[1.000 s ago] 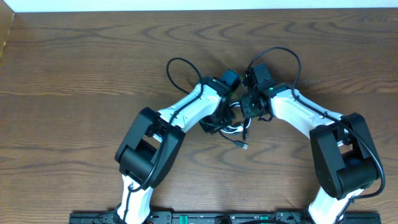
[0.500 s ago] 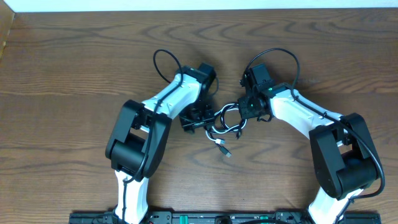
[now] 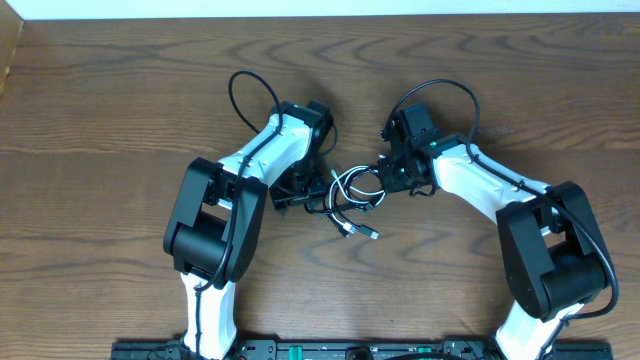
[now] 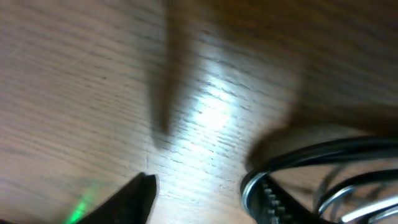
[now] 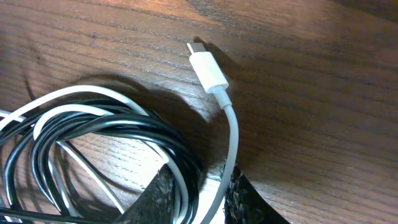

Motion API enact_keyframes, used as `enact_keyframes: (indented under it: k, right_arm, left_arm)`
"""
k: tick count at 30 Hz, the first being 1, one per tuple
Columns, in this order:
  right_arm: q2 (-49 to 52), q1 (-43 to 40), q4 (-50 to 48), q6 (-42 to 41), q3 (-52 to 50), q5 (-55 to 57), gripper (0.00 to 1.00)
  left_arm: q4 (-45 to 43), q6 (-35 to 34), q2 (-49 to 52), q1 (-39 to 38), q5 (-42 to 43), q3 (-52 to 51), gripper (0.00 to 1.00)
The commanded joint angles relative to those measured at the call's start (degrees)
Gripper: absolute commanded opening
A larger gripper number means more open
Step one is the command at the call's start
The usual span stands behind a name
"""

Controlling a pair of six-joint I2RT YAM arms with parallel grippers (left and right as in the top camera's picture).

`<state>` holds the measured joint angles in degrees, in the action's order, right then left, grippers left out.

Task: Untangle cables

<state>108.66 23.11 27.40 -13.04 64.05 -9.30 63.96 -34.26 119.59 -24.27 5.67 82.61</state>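
A tangle of black and white cables (image 3: 350,196) lies in the middle of the table (image 3: 100,120), between two grippers placed to pull it apart. The right gripper (image 5: 205,200) pinches several strands (only its wrist view shows the white plug (image 5: 206,65) lying free). The left gripper (image 3: 298,190) meets the tangle, but its blurred view doesn't show whether it is clamped.

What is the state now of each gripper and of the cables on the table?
cables: tangled in one bundle, lying on the table between the two grippers.
white plug: free, flat on the table.
left gripper: open, nothing between its fingers.
right gripper: shut on cables.
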Motion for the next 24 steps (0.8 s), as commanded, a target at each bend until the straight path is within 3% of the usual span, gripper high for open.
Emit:
enact_keyframes:
  k: [1,9,12,18,24]
  right_arm:
    - [-0.1,-2.5,0.6,1.7,-0.2,10.4,0.18]
    - [-5.5,-4.0,4.8,5.4,2.9,-3.7,0.23]
    - [-7.6,-6.0,5.1,5.4,2.9,-9.5,0.23]
    - [-7.6,-10.9,7.3,5.4,2.9,-15.9,0.31]
    - [-7.2,-13.0,9.6,5.3,2.6,-18.4,0.30]
  left_arm:
    - [3.5,9.7,1.4,2.4,-2.8,0.3,0.45]
    - [3.2,20.0,-1.5,3.1,10.0,6.9,0.45]
    - [1.9,24.0,-3.1,3.1,12.1,8.9,0.54]
    - [-3.4,24.2,-3.5,3.0,12.1,9.5,0.59]
    - [-12.3,24.2,-3.5,0.9,12.1,9.5,0.53]
